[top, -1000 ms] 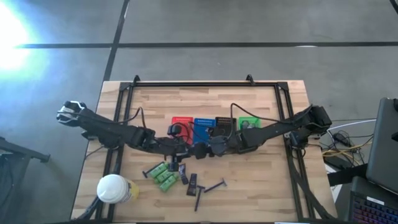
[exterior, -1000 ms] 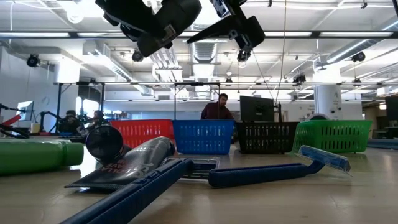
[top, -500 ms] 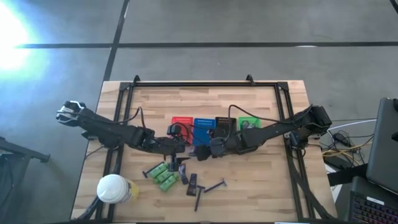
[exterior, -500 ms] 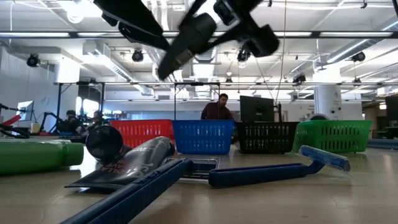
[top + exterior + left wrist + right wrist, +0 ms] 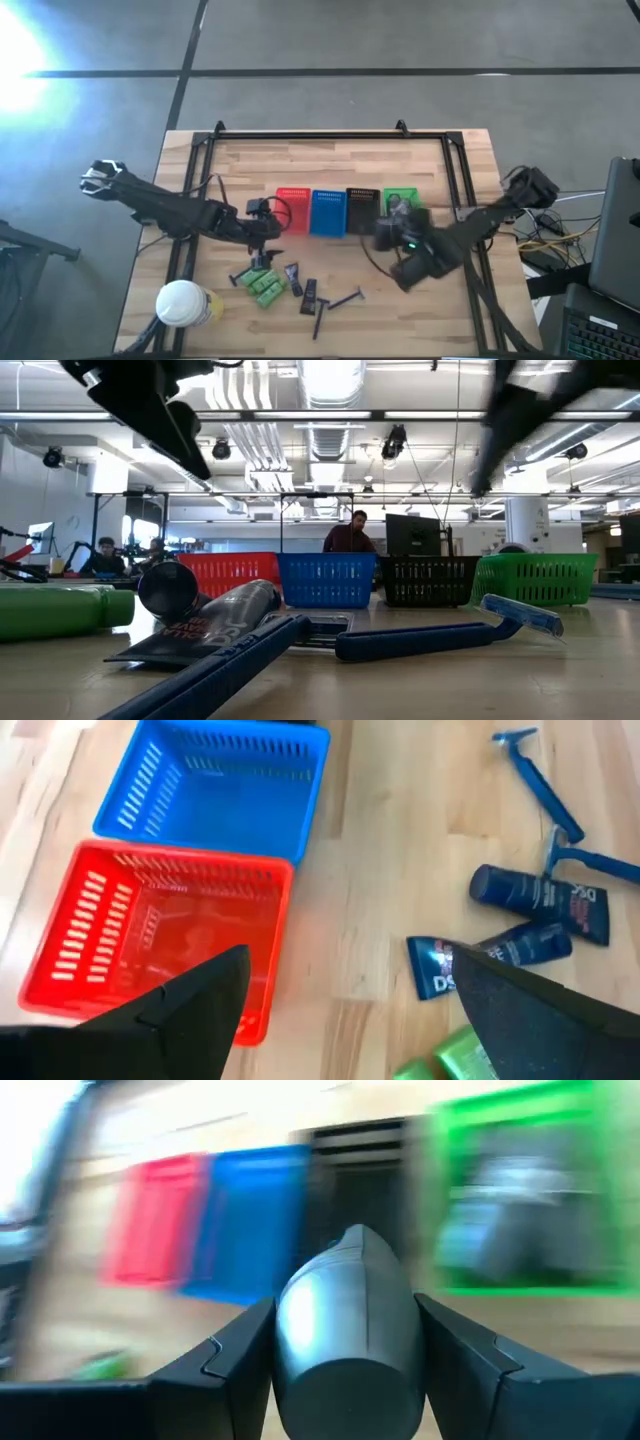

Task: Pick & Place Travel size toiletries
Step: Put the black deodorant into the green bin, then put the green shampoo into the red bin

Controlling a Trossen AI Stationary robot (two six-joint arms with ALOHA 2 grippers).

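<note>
The toiletries lie in a loose heap near the table's near edge: green bottles [image 5: 262, 286], dark tubes [image 5: 296, 280] and thin razors [image 5: 345, 298]. In the low view a tube [image 5: 222, 616] and a razor [image 5: 440, 641] lie flat in front. My left gripper [image 5: 348, 970] is open and holds nothing; it hovers just near the red basket [image 5: 160, 935], above the heap's far edge. My right gripper [image 5: 388, 232] is shut on a grey-silver oblong piece [image 5: 350, 1315], just on the near side of the black basket [image 5: 362, 211] and the green basket [image 5: 400, 205]. My right gripper pinches the grey-silver oblong piece between its two fingers [image 5: 235, 1360], one on each long side. The piece lies along the fingers, its narrower end [image 5: 352, 1255] pointing ahead toward the baskets. It is lifted clear of the table.
Red, blue [image 5: 327, 211], black and green baskets stand in a row across the table's middle. A large yellow container with a white lid [image 5: 183, 303] stands at the near left corner. A person [image 5: 349, 532] sits in the room beyond the table.
The two grippers were close together in front of the blue basket. My right gripper has swung fast toward the table's right, carrying the grey piece to the black and green baskets. My left gripper has drawn back toward the table's left.
</note>
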